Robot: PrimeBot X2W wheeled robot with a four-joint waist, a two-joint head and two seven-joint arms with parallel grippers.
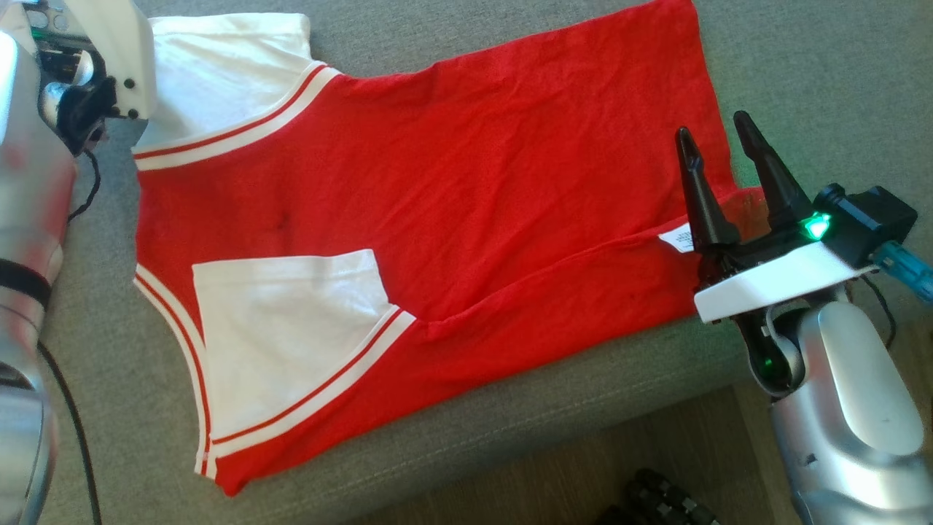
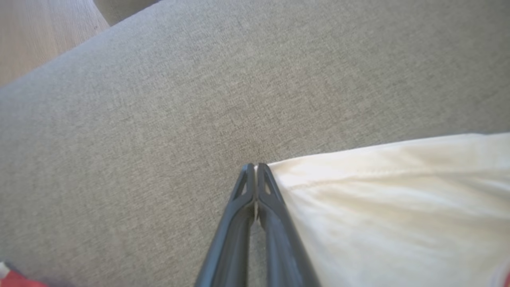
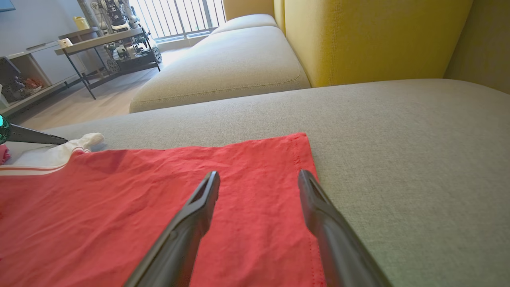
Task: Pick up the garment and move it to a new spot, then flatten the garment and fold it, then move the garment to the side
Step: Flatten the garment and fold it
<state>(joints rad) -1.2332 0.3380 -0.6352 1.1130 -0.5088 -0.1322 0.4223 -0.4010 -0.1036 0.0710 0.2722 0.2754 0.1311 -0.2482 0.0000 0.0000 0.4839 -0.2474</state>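
Left end effector [image 2: 255,167]: closed. In the left wrist view the two dark fingers [image 2: 275,207] press together along their length, with a thin white sliver pinched between them. The tips sit at the corner of the far white sleeve [image 2: 398,207], on its edge, where it meets the grey sofa cushion [image 2: 159,119]. The head view gives no sight of these fingers; there the left wrist housing stands over the same sleeve at the upper left.

Right end effector [image 1: 714,127]: wide open, holding nothing. In the head view it stands over the hem end of the garment [image 1: 474,182], just beside a small white label [image 1: 678,239]. The right wrist view places one finger over red cloth and the other over the hem edge; contact with the cloth cannot be determined.

Garment: red body, white sleeves with red-striped trim, spread mostly flat on the cushion. The head view shows the near sleeve [image 1: 291,328] folded in over the red body, and a strip of the body turned over along the near edge.

Surroundings: the right wrist view shows a yellow backrest [image 3: 378,40] behind the cushion, a second grey cushion [image 3: 223,67] and a dark-framed table [image 3: 103,40] beyond. The head view shows wood floor [image 1: 547,474] below the cushion front
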